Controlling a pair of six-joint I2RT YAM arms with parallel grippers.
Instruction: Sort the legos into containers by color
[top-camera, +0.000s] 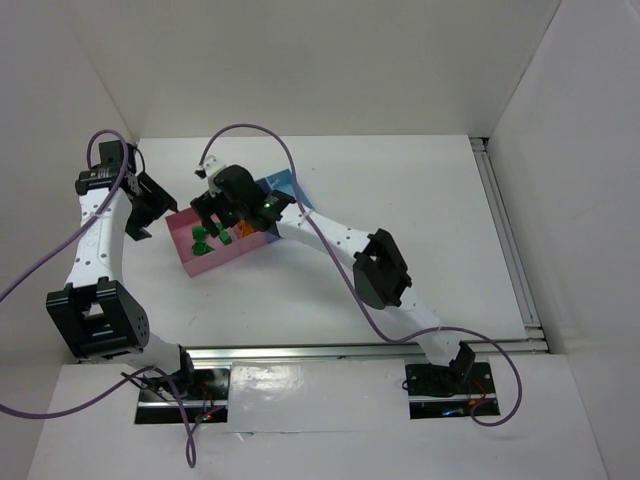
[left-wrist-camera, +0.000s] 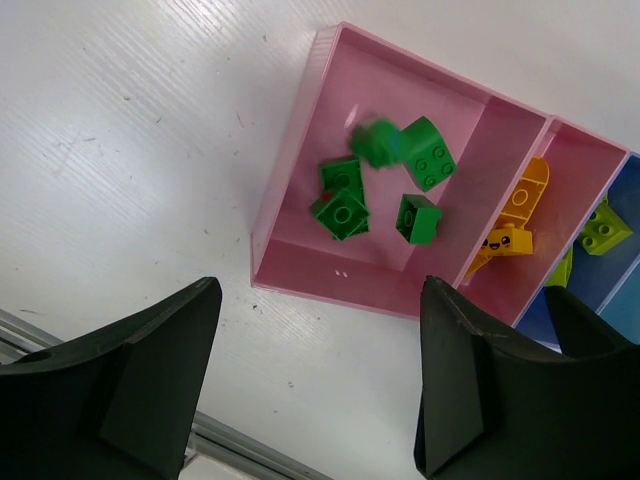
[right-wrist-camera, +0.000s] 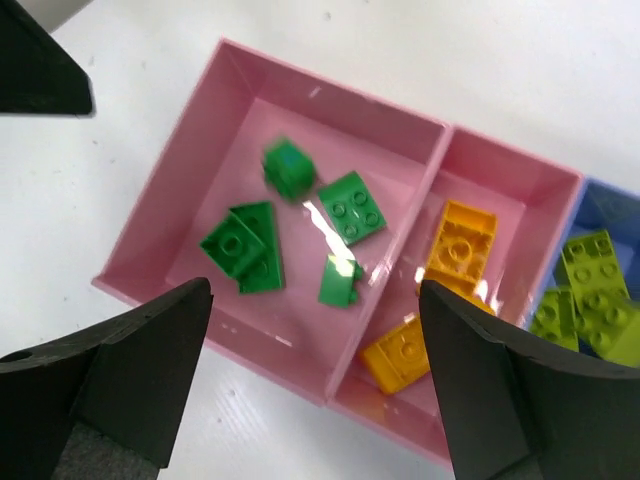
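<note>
Several dark green legos (right-wrist-camera: 245, 250) lie in the end pink container (right-wrist-camera: 330, 125). One more green brick (right-wrist-camera: 290, 168) above its floor looks blurred, and nothing grips it. Orange legos (right-wrist-camera: 460, 240) are in the second pink bin (right-wrist-camera: 500, 175), and lime ones (right-wrist-camera: 590, 265) in the blue bin (right-wrist-camera: 600, 205). My right gripper (right-wrist-camera: 315, 370) hangs open over the near wall between the two pink bins, nothing between its fingers. My left gripper (left-wrist-camera: 315, 370) is open over bare table, just short of the pink bin (left-wrist-camera: 300, 170) holding green bricks (left-wrist-camera: 345, 205).
From above, the row of bins (top-camera: 190, 255) lies slanted at the table's middle left, with the right gripper (top-camera: 215, 215) over it and the left gripper (top-camera: 155, 212) close beside its left end. An aluminium rail (top-camera: 370, 350) runs along the near edge.
</note>
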